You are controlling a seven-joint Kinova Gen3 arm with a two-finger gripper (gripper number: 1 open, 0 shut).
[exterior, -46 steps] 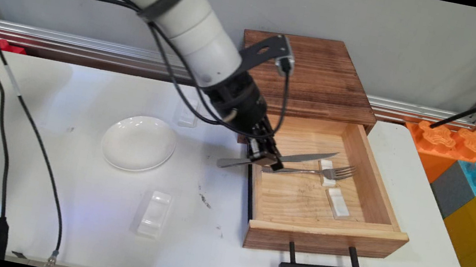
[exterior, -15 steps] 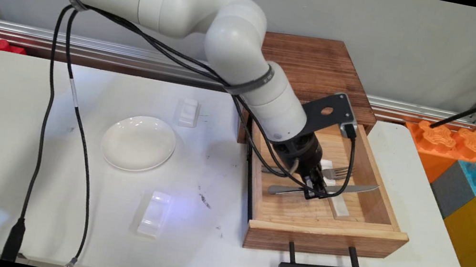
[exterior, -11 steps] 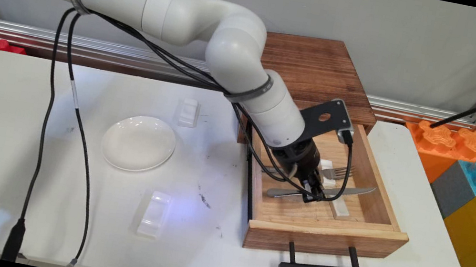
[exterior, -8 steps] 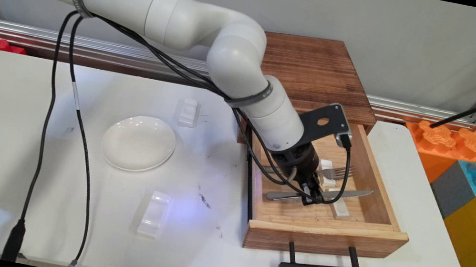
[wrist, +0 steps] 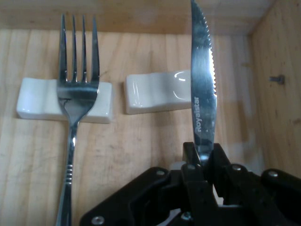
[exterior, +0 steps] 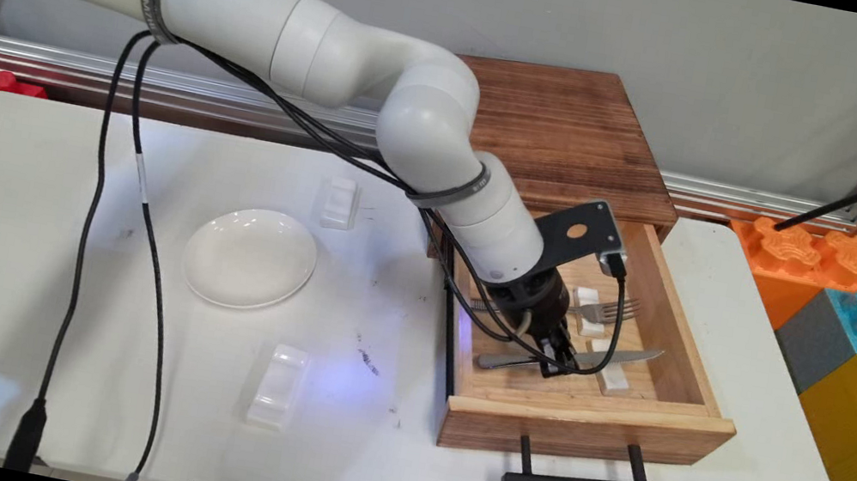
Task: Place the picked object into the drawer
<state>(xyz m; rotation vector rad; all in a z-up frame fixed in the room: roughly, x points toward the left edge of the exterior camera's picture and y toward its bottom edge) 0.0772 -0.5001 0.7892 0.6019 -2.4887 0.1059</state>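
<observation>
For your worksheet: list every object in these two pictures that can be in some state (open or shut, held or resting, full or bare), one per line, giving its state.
drawer: pulled open.
gripper: shut on the knife.
knife: held, blade over the right-hand white rest.
fork: lying in the drawer, neck propped on the left white rest.
plate: bare, on the table.
two white rests on the table: nothing on them.

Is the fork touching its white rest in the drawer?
Touching. The hand view shows the fork lying with its neck on the left white rest.
</observation>
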